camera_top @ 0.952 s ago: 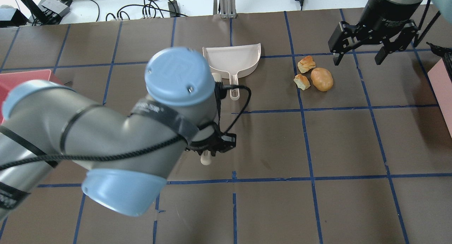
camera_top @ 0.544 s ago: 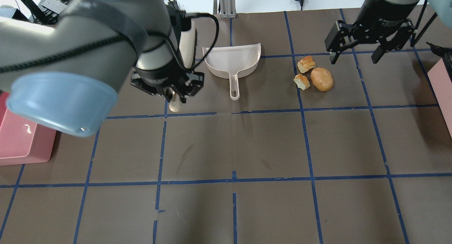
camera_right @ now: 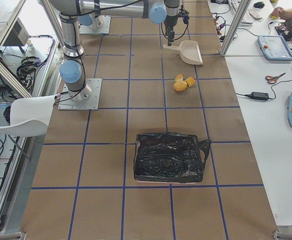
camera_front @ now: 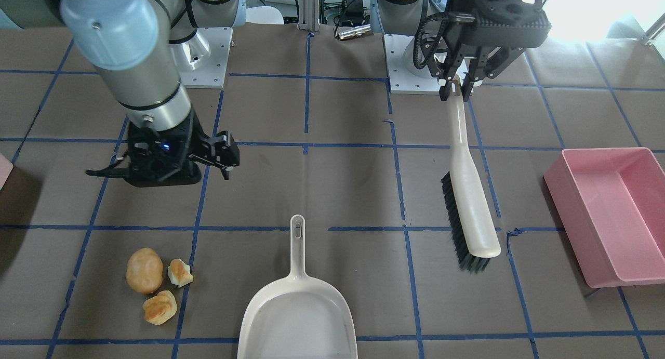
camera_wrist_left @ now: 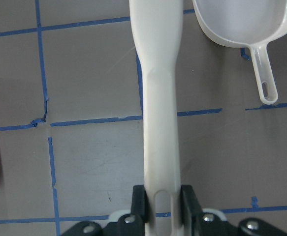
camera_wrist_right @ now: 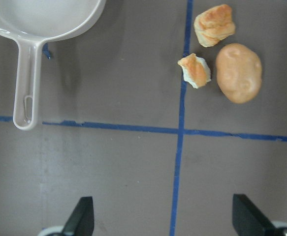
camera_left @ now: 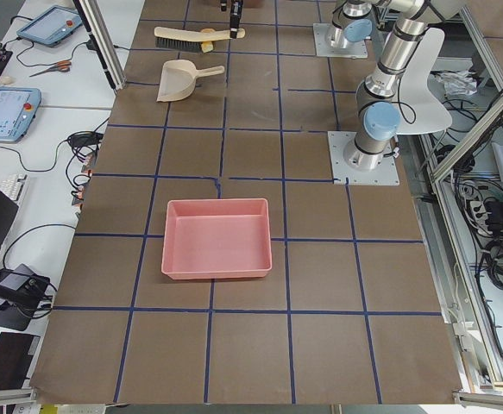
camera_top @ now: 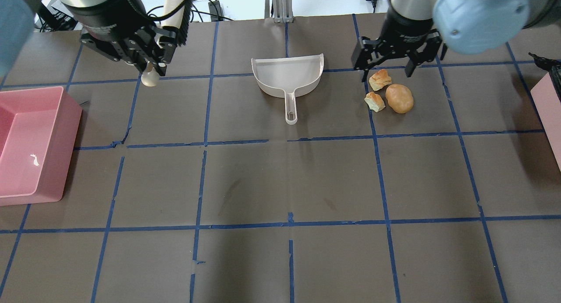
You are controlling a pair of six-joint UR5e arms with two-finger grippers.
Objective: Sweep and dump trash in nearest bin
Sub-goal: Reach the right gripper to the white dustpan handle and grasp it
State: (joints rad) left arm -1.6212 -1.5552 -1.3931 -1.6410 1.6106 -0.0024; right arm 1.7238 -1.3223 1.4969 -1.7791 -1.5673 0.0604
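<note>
Overhead exterior, three trash pieces point(camera_top: 399, 98), one dustpan point(camera_top: 288, 77)

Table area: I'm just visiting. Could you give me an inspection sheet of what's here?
Surface: brown table, blue tape grid.
Job's things: potato-shaped lump and two bread chunks lie together, not yet swept; dustpan beside them, empty; bin, black-lined, at that end.
Clutter: pink tub at the opposite end.
Grippers: left gripper shut on brush; right gripper has its fingers open near the trash.
Cables: black cable at left wrist.
Surroundings: side desk with tablet and scissors.
</note>
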